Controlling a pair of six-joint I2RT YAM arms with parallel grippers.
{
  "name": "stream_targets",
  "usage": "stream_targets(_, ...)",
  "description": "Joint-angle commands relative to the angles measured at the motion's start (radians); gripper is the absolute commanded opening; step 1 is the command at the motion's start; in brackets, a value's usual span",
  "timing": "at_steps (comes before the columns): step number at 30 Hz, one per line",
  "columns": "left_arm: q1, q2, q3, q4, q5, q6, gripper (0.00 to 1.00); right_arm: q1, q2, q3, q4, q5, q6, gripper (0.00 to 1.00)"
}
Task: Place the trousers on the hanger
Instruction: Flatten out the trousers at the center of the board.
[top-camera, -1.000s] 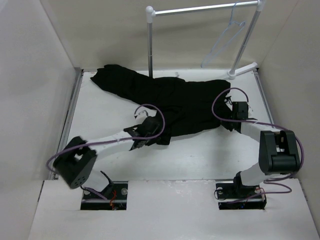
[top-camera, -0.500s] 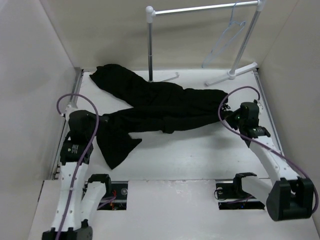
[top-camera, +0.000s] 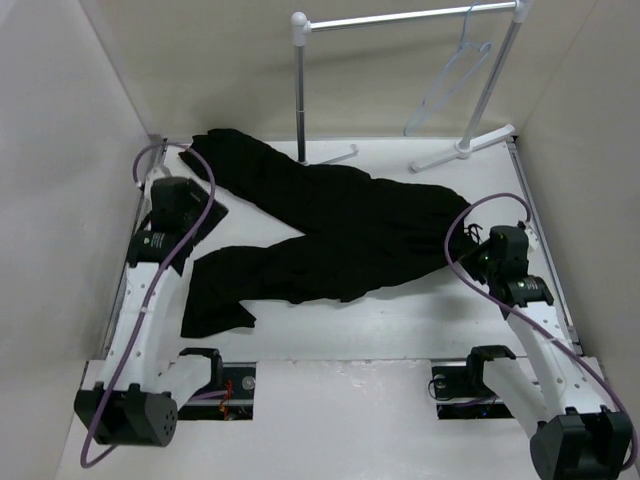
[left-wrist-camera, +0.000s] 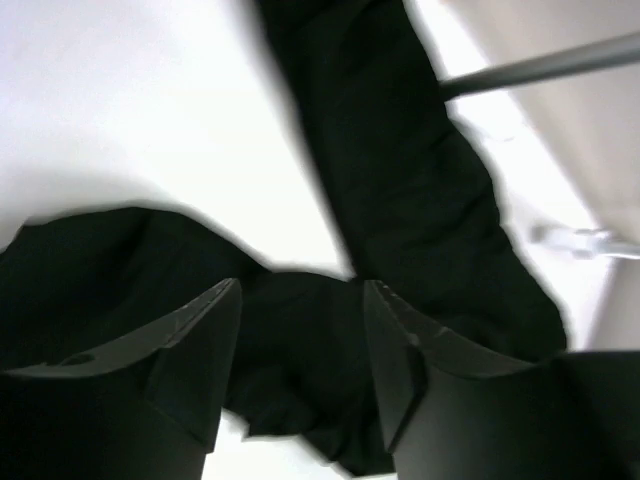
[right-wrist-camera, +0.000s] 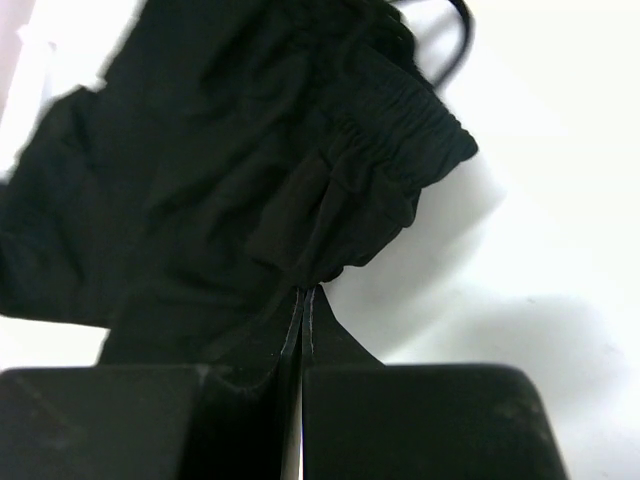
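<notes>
Trousers (top-camera: 330, 225) lie left–right across the table (top-camera: 400, 320); your right gripper (right-wrist-camera: 303, 292) pinches the waist, right edge, nearest the hanger (top-camera: 450, 85) — left gripper (left-wrist-camera: 302, 287) gapes empty above a leg.

The white table (top-camera: 420, 310) carries the black trousers (top-camera: 340, 225), spread flat across its middle. The waist lies toward three o'clock, one leg runs out to the far-left corner at ten o'clock, and the other reaches toward eight o'clock. The rail stand (top-camera: 455, 152) rests its white feet along the far edge, at twelve and one o'clock.
</notes>
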Motion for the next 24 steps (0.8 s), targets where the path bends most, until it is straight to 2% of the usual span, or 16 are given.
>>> stream_targets(1,0.018,-0.118,-0.165,-0.197,-0.128,0.072,0.56,-0.02,-0.036,-0.019,-0.02,0.021,-0.017,0.01)
stream_targets(6,0.125,-0.297,-0.357,-0.3,-0.139,-0.15,0.58,-0.017,-0.024,-0.016,-0.013,-0.001,-0.023,0.02)
stream_targets(8,0.182,-0.311,-0.4,-0.287,-0.133,-0.207,0.64,0.012,-0.022,-0.019,-0.011,-0.008,-0.02,0.02)
stream_targets(12,0.225,-0.249,-0.483,-0.108,-0.107,-0.227,0.68,0.071,-0.024,-0.049,-0.01,-0.011,-0.017,0.02)
stream_targets(14,0.219,-0.158,-0.504,-0.021,-0.082,-0.218,0.66,0.094,-0.025,-0.068,-0.005,-0.014,-0.008,0.02)
stream_targets(16,0.207,-0.08,-0.523,0.045,-0.082,-0.215,0.56,0.108,-0.028,-0.076,0.001,-0.016,-0.003,0.02)
stream_targets(18,0.211,-0.013,-0.527,0.121,-0.084,-0.192,0.22,0.112,-0.033,-0.073,0.004,-0.018,0.0,0.02)
stream_targets(19,0.22,0.011,-0.501,0.137,-0.087,-0.173,0.12,0.114,-0.037,-0.068,0.004,-0.019,0.0,0.02)
stream_targets(21,0.23,0.038,-0.384,0.14,-0.087,-0.124,0.05,0.115,-0.04,-0.066,0.003,-0.015,-0.005,0.02)
stream_targets(24,0.187,0.081,-0.129,0.09,-0.136,-0.023,0.03,0.114,-0.05,-0.089,0.0,-0.014,-0.008,0.02)
